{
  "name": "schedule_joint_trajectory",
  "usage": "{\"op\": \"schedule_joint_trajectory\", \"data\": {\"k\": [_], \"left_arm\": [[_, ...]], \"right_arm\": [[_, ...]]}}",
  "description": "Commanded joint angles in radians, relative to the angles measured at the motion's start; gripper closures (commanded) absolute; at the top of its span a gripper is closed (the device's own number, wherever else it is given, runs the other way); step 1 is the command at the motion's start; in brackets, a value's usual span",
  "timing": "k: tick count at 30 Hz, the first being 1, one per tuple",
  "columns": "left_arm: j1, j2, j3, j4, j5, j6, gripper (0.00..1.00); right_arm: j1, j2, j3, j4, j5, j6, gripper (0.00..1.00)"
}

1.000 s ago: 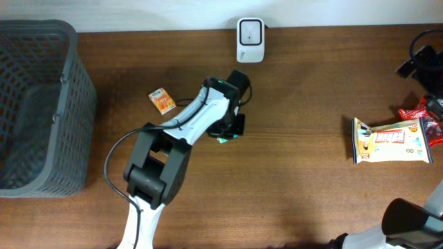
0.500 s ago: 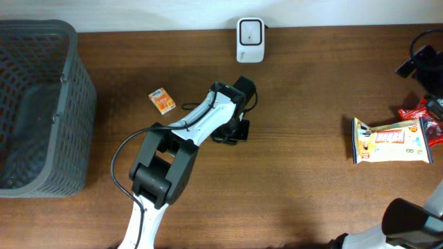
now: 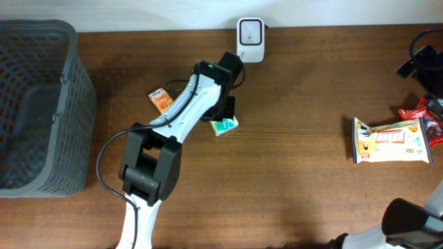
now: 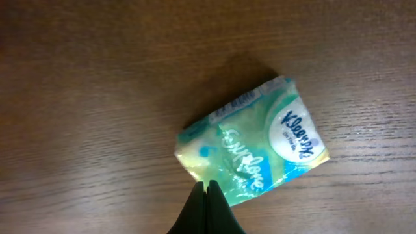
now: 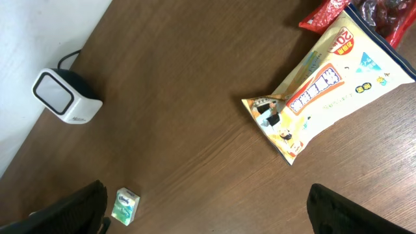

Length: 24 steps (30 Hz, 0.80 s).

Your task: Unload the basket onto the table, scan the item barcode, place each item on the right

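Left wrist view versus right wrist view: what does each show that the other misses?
Only the left wrist view: the Kleenex logo readable on the tissue pack, and the left hand, shut, its tips at the pack's edge. Only the right wrist view: the white scanner, the yellow snack bag and a red wrapper. Both: the tissue pack, small in the right wrist view, lying on the wooden table.

Far left: basket (image 3: 41,104); rear centre: scanner (image 3: 250,40); before it: tissue pack (image 3: 225,125); right: snack bag (image 3: 391,140).
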Motion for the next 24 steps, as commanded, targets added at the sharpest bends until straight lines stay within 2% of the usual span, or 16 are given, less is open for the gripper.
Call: {"op": "schedule_joint_trajectory", "data": {"k": [1, 4, 16, 24], "left_arm": [[-0.023, -0.021, -0.091, 0.072, 0.089, 0.0, 1.0], [-0.037, -0.021, -0.152, 0.144, 0.101, -0.007, 1.0], [-0.061, -0.021, -0.278, 0.23, 0.106, -0.029, 1.0], [-0.066, -0.021, -0.313, 0.213, 0.177, -0.047, 1.0]], "right_arm": [[0.004, -0.005, 0.0, 0.0, -0.009, 0.005, 0.02], [0.003, -0.005, 0.0, 0.0, -0.009, 0.005, 0.02], [0.003, -0.005, 0.0, 0.0, -0.009, 0.005, 0.02], [0.003, -0.005, 0.0, 0.0, -0.009, 0.005, 0.02]]}}
